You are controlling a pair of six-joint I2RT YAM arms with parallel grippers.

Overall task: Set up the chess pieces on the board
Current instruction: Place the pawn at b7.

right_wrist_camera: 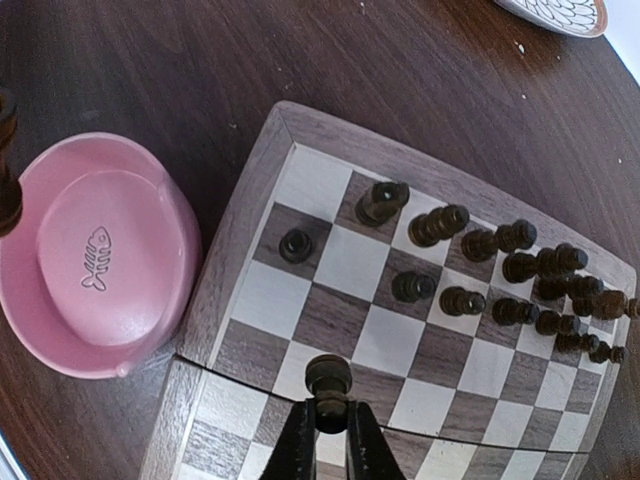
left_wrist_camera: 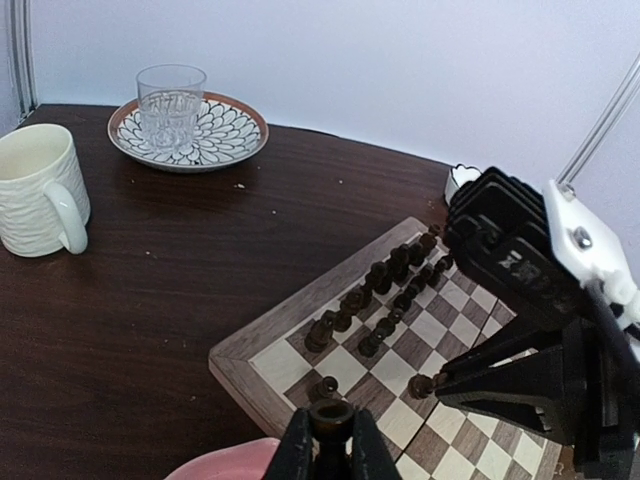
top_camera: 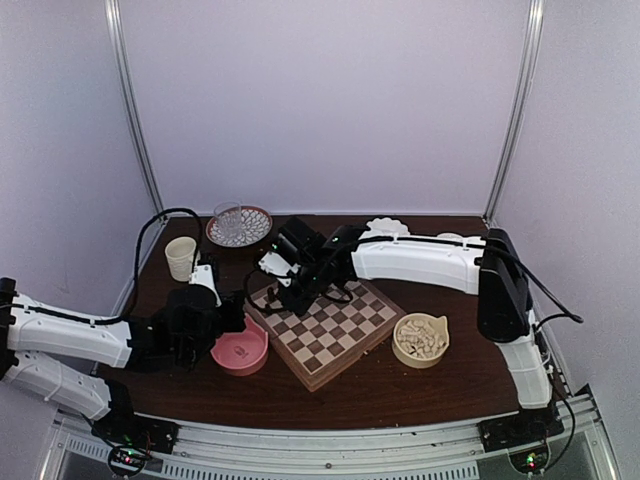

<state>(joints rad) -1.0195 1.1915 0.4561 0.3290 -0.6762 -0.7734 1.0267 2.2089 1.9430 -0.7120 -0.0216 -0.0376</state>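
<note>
The dark table [left_wrist_camera: 150, 300] holds the board [right_wrist_camera: 215, 275] in the middle, and the empty pink bowl [right_wrist_camera: 100, 260] is just beside its corner. Two rows of dark pieces [right_wrist_camera: 517, 237] stand along one edge (one square in the front row looks bare). The right gripper [right_wrist_camera: 327, 412] is pinched tight on a small dark piece [right_wrist_camera: 327, 378] over the board. The left gripper [left_wrist_camera: 327, 445] is pinched on another piece [left_wrist_camera: 327, 415] near the board's corner. I think the right one should go first. Keep the piece straight up and come in from the open side. Set it in the middle of the bare square, then let go slowly so no neighbour tips.
</note>
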